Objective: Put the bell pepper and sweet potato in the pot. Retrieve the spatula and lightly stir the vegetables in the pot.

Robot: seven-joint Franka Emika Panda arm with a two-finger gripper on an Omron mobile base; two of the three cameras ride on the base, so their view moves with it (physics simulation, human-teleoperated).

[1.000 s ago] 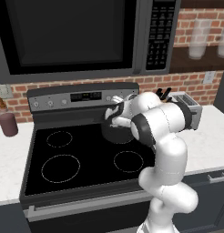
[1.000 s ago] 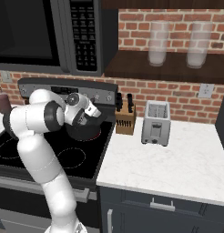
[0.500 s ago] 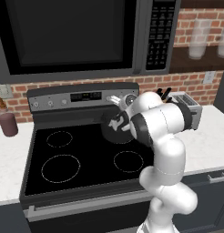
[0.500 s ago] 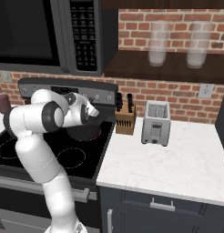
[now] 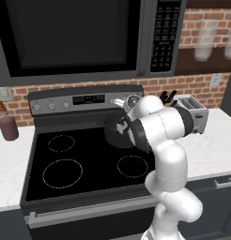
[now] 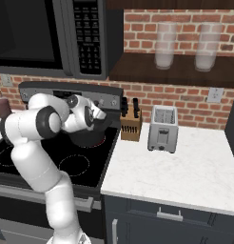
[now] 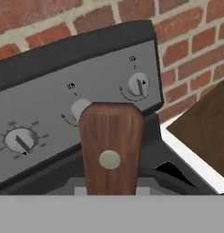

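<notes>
The dark grey pot [image 5: 112, 134] stands on the stove's back right burner, and its side also shows as the pot [image 6: 87, 138] under my hand. My gripper [image 5: 121, 125] hangs over the pot's rim, shut on the spatula. The spatula's brown wooden handle [image 7: 110, 148], with a round metal rivet, rises up the middle of the hand view in front of the stove's control panel. In the right base view the gripper [image 6: 97, 116] sits just above the pot. The spatula's blade is hidden. The bell pepper and sweet potato are hidden.
A microwave [image 5: 75, 35] hangs low over the stove. A knife block [image 6: 131, 125] and a toaster [image 6: 162, 128] stand on the white counter [image 6: 176, 171] right of the stove. A maroon canister [image 5: 8, 127] is at far left. Stove knobs [image 7: 137, 84] are close behind the hand.
My hand has shifted slightly down and to the right over the pot, still gripping the spatula. The pot and the base have not moved.
</notes>
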